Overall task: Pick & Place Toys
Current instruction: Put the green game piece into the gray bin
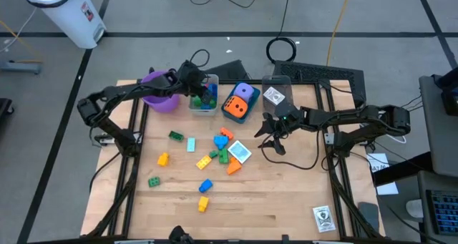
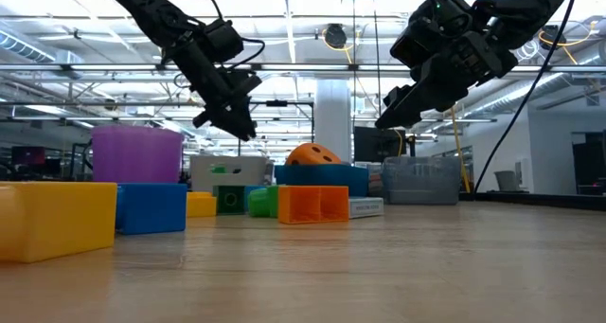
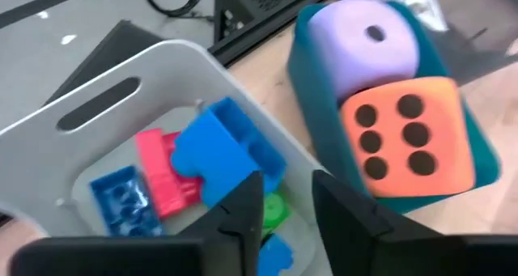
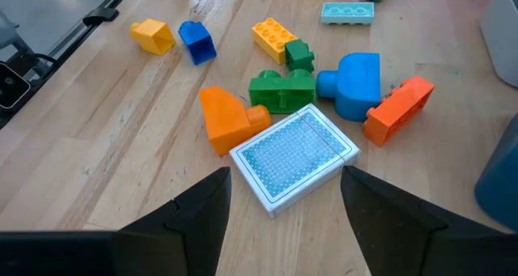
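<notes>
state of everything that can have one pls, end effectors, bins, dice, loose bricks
left end effector: over the grey bin, fingers parted, empty
right end effector: raised above the brick pile, open, empty
grey bin: holds blue, pink and green bricks
blue bin: holds both dice
orange die: upright in bin, six up
purple die: in bin, beside orange
card box: flat on table

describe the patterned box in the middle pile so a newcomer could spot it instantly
Start at the wooden table and find the loose cluster of bricks near its middle. On the cluster's right edge, toward the right arm, lies the flat card-style box, beside an orange brick. It alone is flat with a fine light-blue printed pattern; its neighbours are plain solid-coloured bricks.
</notes>
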Robot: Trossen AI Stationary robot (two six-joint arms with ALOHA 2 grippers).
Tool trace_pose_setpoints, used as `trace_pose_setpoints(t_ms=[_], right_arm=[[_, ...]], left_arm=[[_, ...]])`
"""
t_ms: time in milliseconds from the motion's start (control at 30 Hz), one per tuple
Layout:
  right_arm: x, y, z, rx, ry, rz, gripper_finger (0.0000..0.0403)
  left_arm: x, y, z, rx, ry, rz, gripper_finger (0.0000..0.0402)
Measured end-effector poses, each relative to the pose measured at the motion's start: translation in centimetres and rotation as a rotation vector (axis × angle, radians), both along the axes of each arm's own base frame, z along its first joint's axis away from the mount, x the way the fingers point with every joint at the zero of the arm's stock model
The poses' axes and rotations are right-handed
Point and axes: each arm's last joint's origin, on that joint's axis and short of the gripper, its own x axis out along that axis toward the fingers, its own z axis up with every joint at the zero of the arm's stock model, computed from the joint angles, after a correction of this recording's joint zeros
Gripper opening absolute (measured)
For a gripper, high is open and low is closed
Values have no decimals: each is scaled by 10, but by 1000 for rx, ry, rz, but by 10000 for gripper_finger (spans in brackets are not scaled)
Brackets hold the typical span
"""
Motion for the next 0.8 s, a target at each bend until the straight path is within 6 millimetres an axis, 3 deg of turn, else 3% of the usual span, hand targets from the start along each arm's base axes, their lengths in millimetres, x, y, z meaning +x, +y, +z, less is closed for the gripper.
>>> trace_pose_setpoints(t_ms=[300, 800], right_arm=[[0, 0, 0, 0, 0, 0, 228], [0, 0, 0, 0, 0, 0, 228]], left_arm=[[11, -6, 6, -13, -103, -47, 179], [13, -8, 8, -5, -123, -48, 186]])
